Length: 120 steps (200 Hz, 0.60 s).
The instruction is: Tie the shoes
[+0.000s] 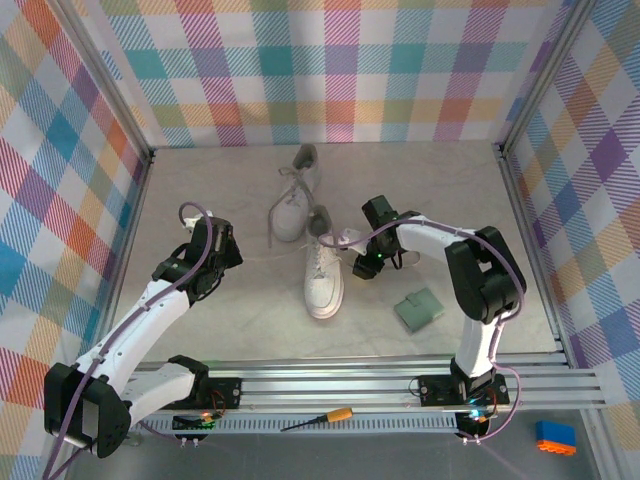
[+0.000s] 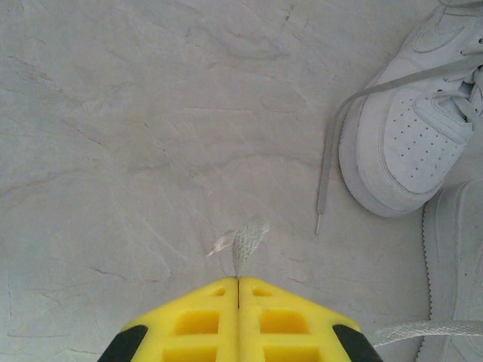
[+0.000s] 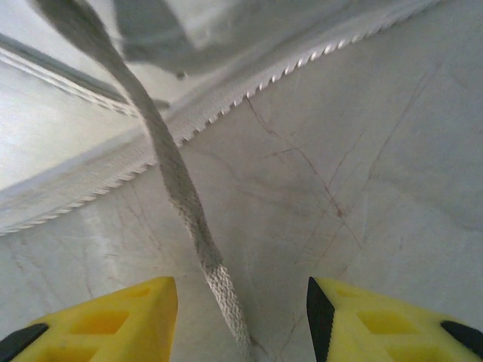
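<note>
Two white shoes lie mid-table: the far shoe (image 1: 297, 200) and the near shoe (image 1: 323, 272). My left gripper (image 1: 228, 250) is to the left of the near shoe, and a taut lace (image 1: 272, 258) runs from that shoe to it. In the left wrist view the left gripper (image 2: 238, 280) is shut on the lace end (image 2: 249, 237), which sticks out past the fingertips. The far shoe's toe (image 2: 407, 136) lies ahead on the right. My right gripper (image 1: 363, 264) sits by the near shoe's right side. It stands open (image 3: 240, 298), with a lace (image 3: 185, 200) running loose between the fingers, just off the sole (image 3: 98, 162).
A small green square pad (image 1: 418, 310) lies right of the near shoe. A screwdriver with an orange handle (image 1: 318, 419) rests on the front rail, and a blue and orange block (image 1: 555, 437) lies off the rail at the front right. Plaid walls enclose the table on three sides.
</note>
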Available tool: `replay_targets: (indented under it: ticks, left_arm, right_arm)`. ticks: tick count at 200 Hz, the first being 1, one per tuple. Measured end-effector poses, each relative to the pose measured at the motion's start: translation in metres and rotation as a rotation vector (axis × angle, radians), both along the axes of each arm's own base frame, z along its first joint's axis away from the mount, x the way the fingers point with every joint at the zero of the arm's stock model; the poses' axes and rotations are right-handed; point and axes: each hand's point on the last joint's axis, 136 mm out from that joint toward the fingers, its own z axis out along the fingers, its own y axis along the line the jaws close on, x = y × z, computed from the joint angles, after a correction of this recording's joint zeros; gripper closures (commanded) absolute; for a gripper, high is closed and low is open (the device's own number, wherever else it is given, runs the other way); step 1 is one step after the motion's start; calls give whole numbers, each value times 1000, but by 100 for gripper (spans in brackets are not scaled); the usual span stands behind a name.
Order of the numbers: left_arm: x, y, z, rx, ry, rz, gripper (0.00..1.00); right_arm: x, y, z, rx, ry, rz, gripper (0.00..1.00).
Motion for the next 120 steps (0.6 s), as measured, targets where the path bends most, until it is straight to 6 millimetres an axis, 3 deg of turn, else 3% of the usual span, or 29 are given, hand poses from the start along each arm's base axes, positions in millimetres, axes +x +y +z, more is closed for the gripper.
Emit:
replay_targets:
  ticks: [33,74,107,120]
  left_arm:
    - [0,0,0,0,0,0,100]
    - [0,0,0,0,1,0,100]
    - [-1,0,-1,1,5,0,100]
    - [-1,0,-1,-2,7,-3,100]
  right_arm:
    - [2,2,-5,-9,-3,10,57]
    - [-4,7,-6,-7,5,29,100]
    - [-14,6,0,20,8,-27,100]
    - [-24,5,12,55,37,-90,100]
